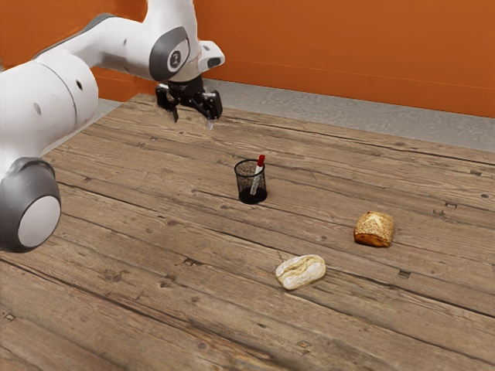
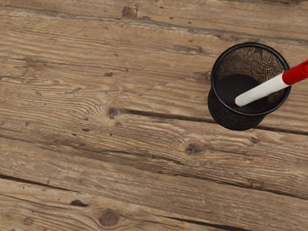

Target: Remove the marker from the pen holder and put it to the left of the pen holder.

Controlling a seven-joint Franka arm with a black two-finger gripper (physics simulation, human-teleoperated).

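The work surface is a table (image 1: 155, 255) of brown wooden planks, marked with dark knots, nail spots and long cracks. Behind it are a grey floor (image 1: 332, 110) and an orange wall (image 1: 348, 46).

The arm (image 1: 116, 54) is white with dark grey joint covers. It enters from the exterior view's left and carries a black gripper (image 1: 192, 121). The gripper is positioned above the tabletop, higher than the pen holder (image 1: 249, 198) and offset from it toward the exterior view's left. The two fingers are spread wide, with a clear gap between the tips and nothing gripped. The fingertips point down toward the table and are well apart from the pen holder.

The pen holder is a round, black mesh cup with a solid dark base and a thicker rim. It stands upright on the planks. The marker (image 2: 263, 91) is inside the pen holder. Its barrel is white and its upper end is red. In the wrist view, a small red spot is visible at its lower end, near the bottom of the cup. The marker is tilted and leans across the rim, with the red end projecting above and beyond it.

Two pieces of bread lie on the table, both apart from the pen holder. The golden-brown loaf (image 1: 374, 229) is located farther toward the exterior view's right; the pale loaf (image 1: 301, 272) lies nearer that camera.
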